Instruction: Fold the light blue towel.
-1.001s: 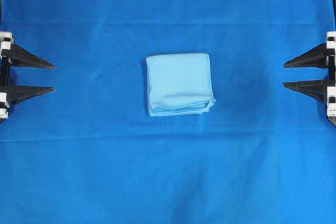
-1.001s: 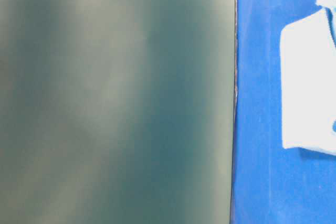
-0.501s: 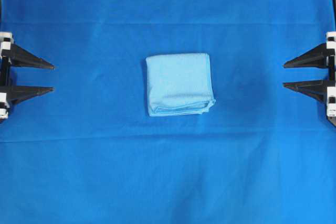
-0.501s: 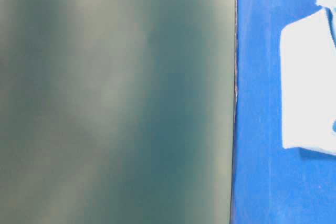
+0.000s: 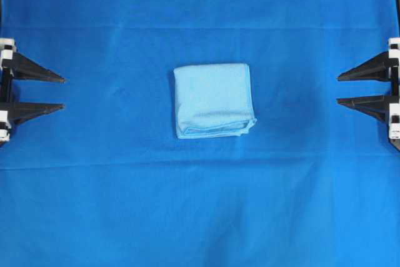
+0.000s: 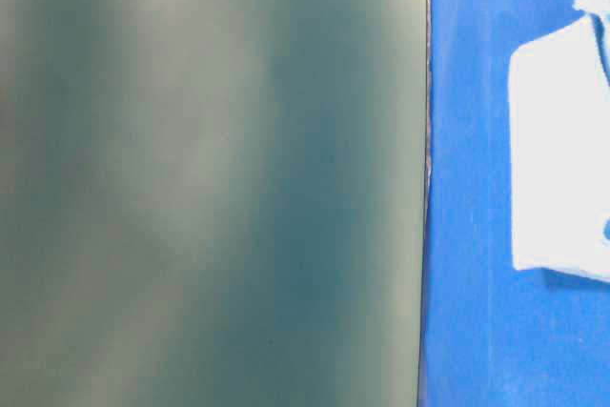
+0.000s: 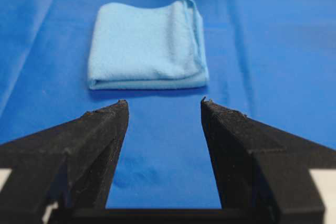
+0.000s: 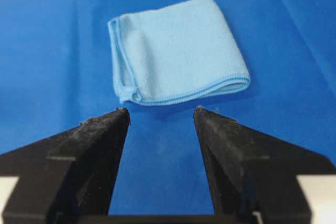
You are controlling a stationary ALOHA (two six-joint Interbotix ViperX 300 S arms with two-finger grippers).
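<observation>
Left tool (image 7: 163, 100): two black tapered fingers fill the bottom of the left wrist view, spread apart with bare blue cover between the tips; nothing is between them. In the overhead view the same tool (image 5: 64, 94) sits at the left edge of the frame, tips pointing toward the centre.
Right tool (image 8: 161, 109): black fingers across the bottom of the right wrist view, likewise spread with nothing in the gap. From overhead it (image 5: 338, 89) sits at the right edge of the frame, tips pointing toward the centre.
Light blue towel (image 5: 214, 99): folded into a compact, roughly square stack, lying flat at the centre of the overhead frame, well apart from both tools. In the left wrist view it (image 7: 147, 45) lies in the upper middle, beyond the fingertips, with a smooth folded edge facing the camera and layered hems along its right side. In the right wrist view it (image 8: 176, 48) also lies in the upper middle, layered hems on its left side and along the near edge, one corner curled.
Bench cover (image 5: 200, 204): deep blue cloth over the whole bench, with faint creases running across the frame.
Table-level view: a blurred grey-green surface (image 6: 210, 178) takes up the left two thirds; on the right, blue cover and a washed-out pale shape (image 6: 558, 150), which looks like the towel.
</observation>
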